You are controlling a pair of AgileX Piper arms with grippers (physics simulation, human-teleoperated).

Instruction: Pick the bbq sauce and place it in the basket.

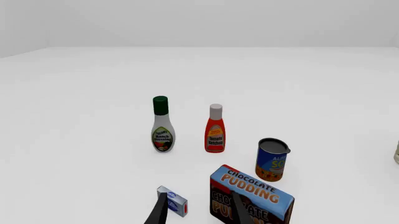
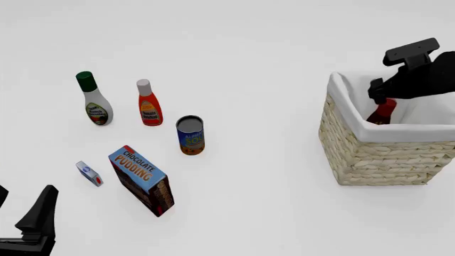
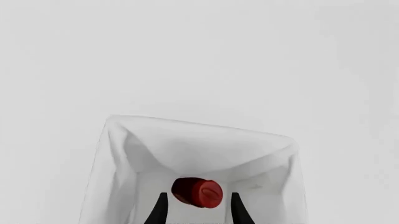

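Note:
The bbq sauce (image 2: 384,112), a dark reddish bottle with a red cap (image 3: 198,192), stands tilted inside the basket (image 2: 370,154), against the white lining. My right gripper (image 2: 378,92) hovers just above it, over the basket's far side. In the right wrist view its fingers (image 3: 160,210) flank the cap with white showing on both sides, so the right gripper (image 3: 198,212) is open and not gripping. My left gripper (image 2: 21,208) rests open at the near left corner, holding nothing.
On the left stand a white green-capped bottle (image 2: 94,101), a red ketchup bottle (image 2: 149,104), a blue can (image 2: 191,136), a chocolate pudding box (image 2: 142,181) and a small blue-white packet (image 2: 89,173). The basket's walls stand below the right gripper.

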